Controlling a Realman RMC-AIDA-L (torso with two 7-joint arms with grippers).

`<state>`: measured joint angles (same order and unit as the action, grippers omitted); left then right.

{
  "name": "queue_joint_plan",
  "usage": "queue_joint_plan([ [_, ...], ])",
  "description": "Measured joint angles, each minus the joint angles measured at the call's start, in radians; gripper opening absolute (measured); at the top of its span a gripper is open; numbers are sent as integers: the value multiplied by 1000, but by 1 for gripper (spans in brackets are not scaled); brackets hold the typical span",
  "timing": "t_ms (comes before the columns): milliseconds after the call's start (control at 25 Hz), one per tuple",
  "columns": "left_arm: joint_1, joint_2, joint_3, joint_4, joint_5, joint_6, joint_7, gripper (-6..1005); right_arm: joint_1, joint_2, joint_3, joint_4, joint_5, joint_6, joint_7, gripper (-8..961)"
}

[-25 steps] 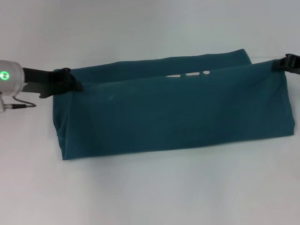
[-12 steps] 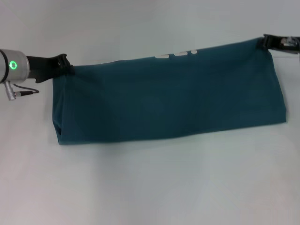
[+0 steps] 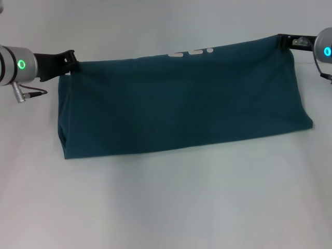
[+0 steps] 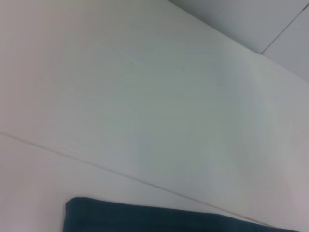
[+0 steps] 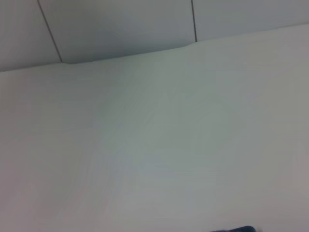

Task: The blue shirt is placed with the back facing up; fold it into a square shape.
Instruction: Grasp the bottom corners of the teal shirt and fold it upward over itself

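The blue shirt [image 3: 181, 101] hangs stretched as a wide dark teal band above the white table [image 3: 171, 207], its lower fold resting on the surface. White letters [image 3: 191, 52] peek over its top edge. My left gripper [image 3: 71, 61] is shut on the shirt's upper left corner. At the upper right corner, my right gripper [image 3: 284, 41] is shut on the shirt too. The left wrist view catches only a strip of the blue shirt [image 4: 159, 220] at its edge, and the right wrist view shows a dark sliver [image 5: 236, 229].
The white table spreads in front of the shirt and to both sides. In the wrist views the table's far edge [image 5: 125, 55] meets a grey panelled floor or wall beyond.
Both grippers have lifted the shirt's top edge higher and moved it away from me. The near layer now covers the back layer, and the white letters sit at the top edge.
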<state>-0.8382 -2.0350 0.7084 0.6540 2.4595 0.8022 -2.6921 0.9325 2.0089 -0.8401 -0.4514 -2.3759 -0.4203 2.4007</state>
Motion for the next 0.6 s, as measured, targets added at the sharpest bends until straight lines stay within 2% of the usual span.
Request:
queue_joint_plan([
  [240, -4, -7, 7, -11, 1, -42, 1, 110, 17, 10, -24, 24, -9, 57, 0, 46],
  [600, -17, -8, 30, -29, 1, -95, 0, 128, 19, 11, -21, 25, -13, 62, 0, 46],
])
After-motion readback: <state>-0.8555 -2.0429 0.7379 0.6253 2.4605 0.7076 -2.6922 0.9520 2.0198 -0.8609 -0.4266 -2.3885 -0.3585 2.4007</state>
